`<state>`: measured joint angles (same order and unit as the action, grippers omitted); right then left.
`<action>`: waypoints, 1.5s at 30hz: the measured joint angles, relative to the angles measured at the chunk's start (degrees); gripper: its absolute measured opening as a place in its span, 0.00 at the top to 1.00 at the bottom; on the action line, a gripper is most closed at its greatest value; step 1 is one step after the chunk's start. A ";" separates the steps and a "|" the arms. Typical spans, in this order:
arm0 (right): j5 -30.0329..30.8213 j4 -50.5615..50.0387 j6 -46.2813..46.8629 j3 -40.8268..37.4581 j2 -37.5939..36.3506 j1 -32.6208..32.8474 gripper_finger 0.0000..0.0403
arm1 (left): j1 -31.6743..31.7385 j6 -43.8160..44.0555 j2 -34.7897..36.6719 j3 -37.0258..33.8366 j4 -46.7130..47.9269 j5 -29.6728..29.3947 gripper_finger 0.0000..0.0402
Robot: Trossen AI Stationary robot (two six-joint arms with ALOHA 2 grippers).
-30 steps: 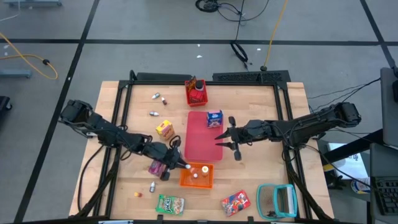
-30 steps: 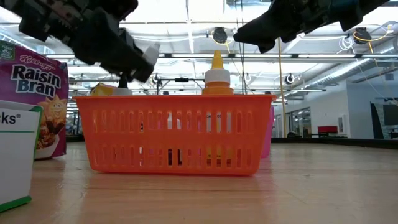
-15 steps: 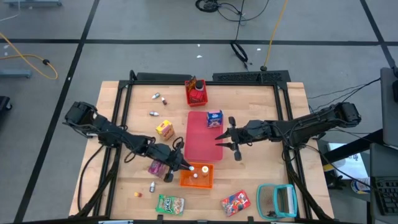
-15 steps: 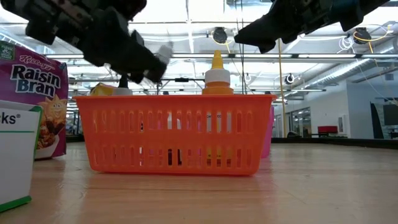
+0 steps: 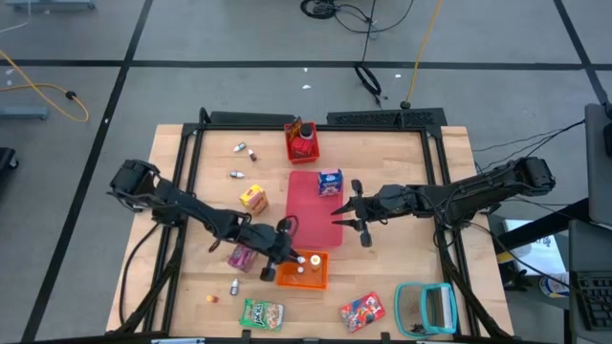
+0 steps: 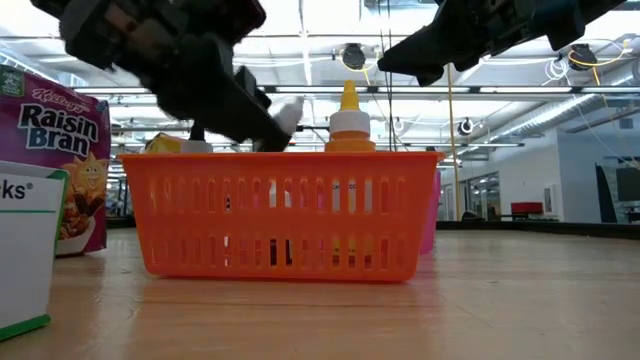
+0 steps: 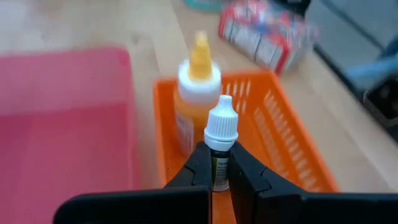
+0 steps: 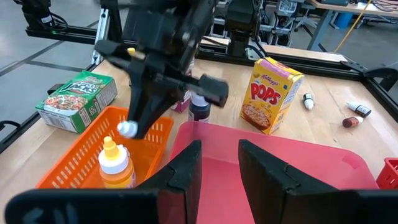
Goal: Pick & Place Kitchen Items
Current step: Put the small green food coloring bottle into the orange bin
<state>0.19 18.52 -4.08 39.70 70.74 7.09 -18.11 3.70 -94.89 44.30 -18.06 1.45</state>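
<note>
One tiny bottle is being pinched tight by the left gripper over the orange basket, beside the yellow-capped bottle. Lowering w/o bumping it, then releasing, looks wise. Right gripper, part-open & empty, is hovering over the red mat.

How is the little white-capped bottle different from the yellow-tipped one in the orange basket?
The small white-capped dropper bottle is slim and dark-bodied, pinched in the left pincer above the orange plastic basket. The orange squeeze bottle with the yellow nozzle is fatter, taller and stands free inside the basket. Only the squeeze bottle is upright.
</note>
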 joint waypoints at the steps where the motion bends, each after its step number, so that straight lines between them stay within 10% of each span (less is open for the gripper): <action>1: 0.00 0.00 0.00 0.00 0.00 0.00 0.75 | 0.03 -0.09 -1.00 0.78 0.22 0.02 0.97; 45: -0.02 -0.16 -0.07 0.02 0.00 0.02 0.75 | 1.92 1.41 -8.84 2.21 -6.93 0.09 0.88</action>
<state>0.16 18.37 -4.14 39.72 70.74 7.11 -16.19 5.10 -103.72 46.50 -24.99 1.54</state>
